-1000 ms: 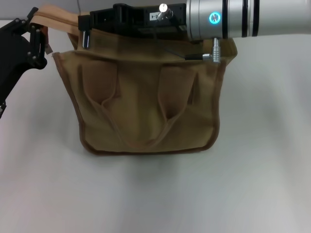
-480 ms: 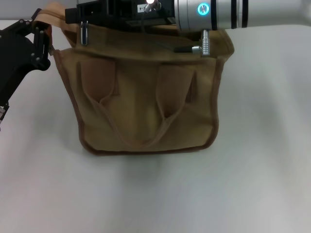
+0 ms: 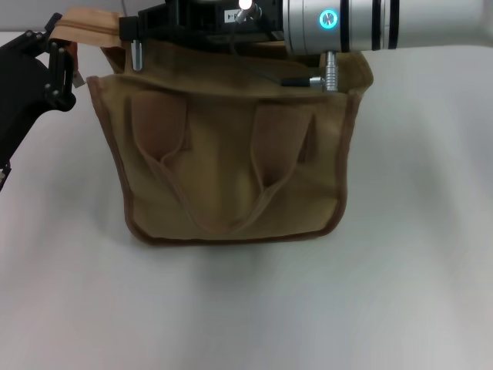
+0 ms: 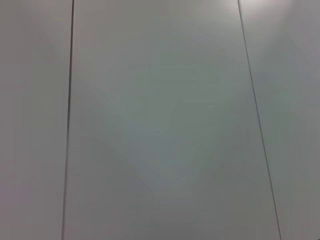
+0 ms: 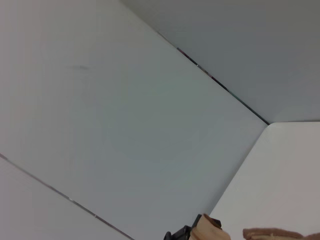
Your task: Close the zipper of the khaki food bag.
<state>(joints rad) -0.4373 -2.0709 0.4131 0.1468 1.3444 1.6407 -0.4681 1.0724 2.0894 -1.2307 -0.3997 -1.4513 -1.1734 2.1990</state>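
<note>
So you've got one khaki food bag [image 3: 231, 154] sitting upright in the middle of the head view on the white counter [image 3: 385, 293], front face toward the camera. Its long axis runs left-right across the frame. I count one looped handle hanging down the front.

The zipper [image 3: 88, 23] runs along the top edge of the bag, so also left-right. Only its left end really shows, a tan strip poking out at the upper left of the frame. The rest is hidden under the right arm, and I can't spot the pull tab anywhere.

Your left gripper [image 3: 58, 65] is the black one at the upper left edge of the head view. It's right against the bag's top left corner, right at that sticking-out zipper end. Looks close enough to be touching the fabric, and the fingers are clamped on the zipper end.

Your right gripper [image 3: 166, 27] reaches in from the upper right, silver arm with a glowing teal ring, and its black head sits over the top of the bag toward the left side, right above the zipper line. Its fingers aren't visible, so no call on those.

Left wrist view is just blank wall panels. Right wrist view is mostly wall too, with a scrap of tan fabric at the bottom edge.
</note>
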